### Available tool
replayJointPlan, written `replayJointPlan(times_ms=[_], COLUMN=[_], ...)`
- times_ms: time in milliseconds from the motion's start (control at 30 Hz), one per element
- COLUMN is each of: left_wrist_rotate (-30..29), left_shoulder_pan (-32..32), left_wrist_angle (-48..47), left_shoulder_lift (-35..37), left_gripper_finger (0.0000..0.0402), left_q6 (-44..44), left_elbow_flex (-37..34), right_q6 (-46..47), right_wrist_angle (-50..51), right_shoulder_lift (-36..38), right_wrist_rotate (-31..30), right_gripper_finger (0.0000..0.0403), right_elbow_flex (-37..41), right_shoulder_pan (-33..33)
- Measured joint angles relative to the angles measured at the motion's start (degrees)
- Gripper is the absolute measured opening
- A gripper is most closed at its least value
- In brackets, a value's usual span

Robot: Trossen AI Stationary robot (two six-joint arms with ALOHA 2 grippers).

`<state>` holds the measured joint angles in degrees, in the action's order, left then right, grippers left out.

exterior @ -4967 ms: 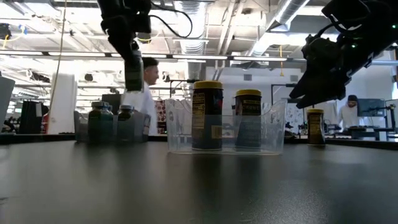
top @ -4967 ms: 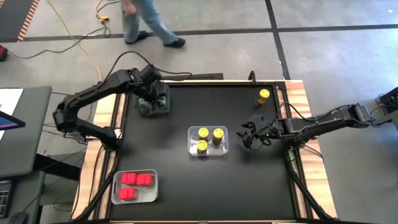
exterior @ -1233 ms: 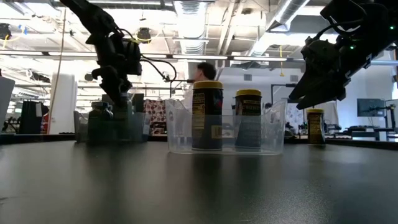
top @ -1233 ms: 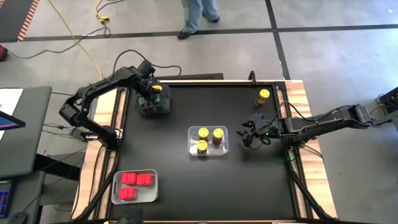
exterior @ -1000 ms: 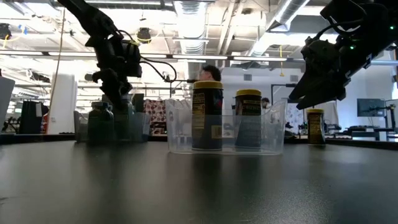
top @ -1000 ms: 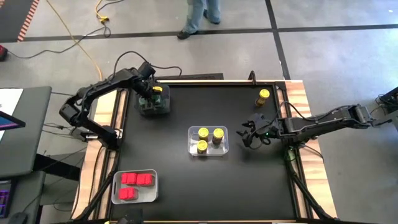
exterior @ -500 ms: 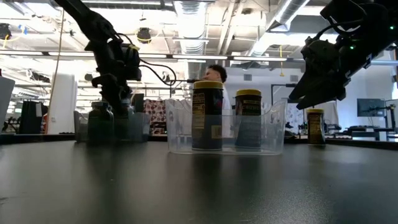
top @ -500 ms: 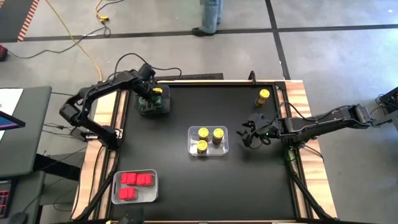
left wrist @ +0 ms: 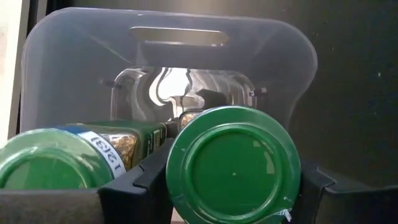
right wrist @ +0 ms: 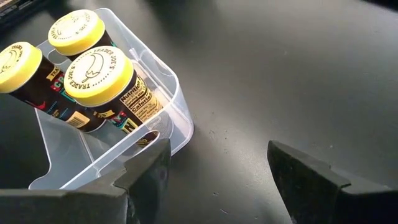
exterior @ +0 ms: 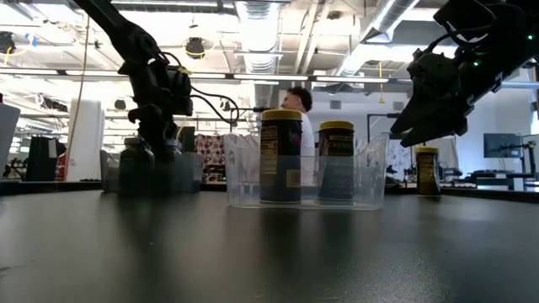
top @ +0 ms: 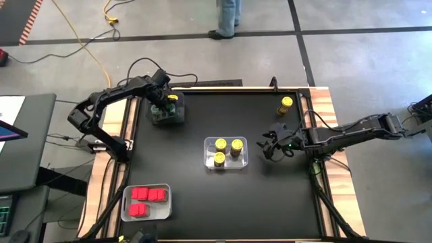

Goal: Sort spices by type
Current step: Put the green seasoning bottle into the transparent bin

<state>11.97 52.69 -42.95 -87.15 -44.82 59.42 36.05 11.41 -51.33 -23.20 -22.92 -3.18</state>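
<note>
My left gripper [top: 164, 106] is at the table's far left, pointing steeply down into a clear bin [left wrist: 168, 37] and shut on a dark-green-lidded spice jar [left wrist: 233, 165]. A second green-lidded jar [left wrist: 56, 168] stands in that bin beside it. In the table's middle, a clear bin [top: 243, 162] holds three yellow-lidded jars [top: 220, 144]. One yellow-lidded jar [top: 286, 104] stands alone at the far right. Red-topped jars [top: 145, 196] sit in a bin [top: 165, 209] at the near left. My right gripper [top: 273, 145] hangs open just right of the middle bin, holding nothing. My left gripper pinches the green-lidded jar between its two fingers [left wrist: 149, 180], one on each side of the lid's rim [left wrist: 177, 168]. The fingers come from above, pointing steeply down. The jar is upright inside the bin's walls; whether its base rests on the bin's floor I cannot tell.
The black tabletop has a raised wooden border [top: 324, 101]. Bare table lies between the three bins and along the near edge. A person [top: 229, 17] stands on the floor beyond the far edge.
My left gripper has sunk a little with the green-lidded jar, farther down into the far-left bin, still shut on it. The person beyond the table has walked toward the right.
</note>
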Motion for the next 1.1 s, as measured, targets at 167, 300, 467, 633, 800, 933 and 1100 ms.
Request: replayJointPlan(times_ms=[167, 300, 467, 633, 800, 933, 1100], left_wrist_rotate=[-0.2, -0.2, -0.4, -0.5, -0.5, -0.5, -0.6], left_shoulder_pan=[0.0, 0.0, 0.0, 0.0, 0.0, 0.0, 0.0], left_wrist_angle=[0.1, 0.7, 0.6, 0.5, 0.4, 0.4, 0.2], left_shoulder_lift=[0.0, -0.1, -0.1, -0.1, -0.1, -0.2, -0.2], left_gripper_finger=[0.0205, 0.0212, 0.0214, 0.0215, 0.0215, 0.0216, 0.0225], left_q6=[2.2, 4.8, 4.4, 5.3, 5.1, 5.0, 4.9], left_elbow_flex=[0.0, -0.1, -0.1, -0.1, -0.1, -0.1, -0.2], right_q6=[0.0, 0.0, 0.0, 0.0, 0.0, -0.1, -0.2], right_wrist_angle=[0.1, 0.1, 0.1, 0.1, 0.1, 0.1, 0.1], right_shoulder_lift=[0.0, 0.0, 0.0, 0.0, 0.0, 0.0, 0.0], right_wrist_rotate=[0.0, 0.0, 0.0, 0.0, 0.0, 0.0, 0.0], right_gripper_finger=[0.0296, 0.0296, 0.0296, 0.0296, 0.0296, 0.0296, 0.0296], right_elbow_flex=[0.0, 0.0, 0.0, 0.0, 0.0, 0.0, 0.0], right_shoulder_pan=[0.0, 0.5, 1.9, 3.0, 3.1, 3.1, 3.1])
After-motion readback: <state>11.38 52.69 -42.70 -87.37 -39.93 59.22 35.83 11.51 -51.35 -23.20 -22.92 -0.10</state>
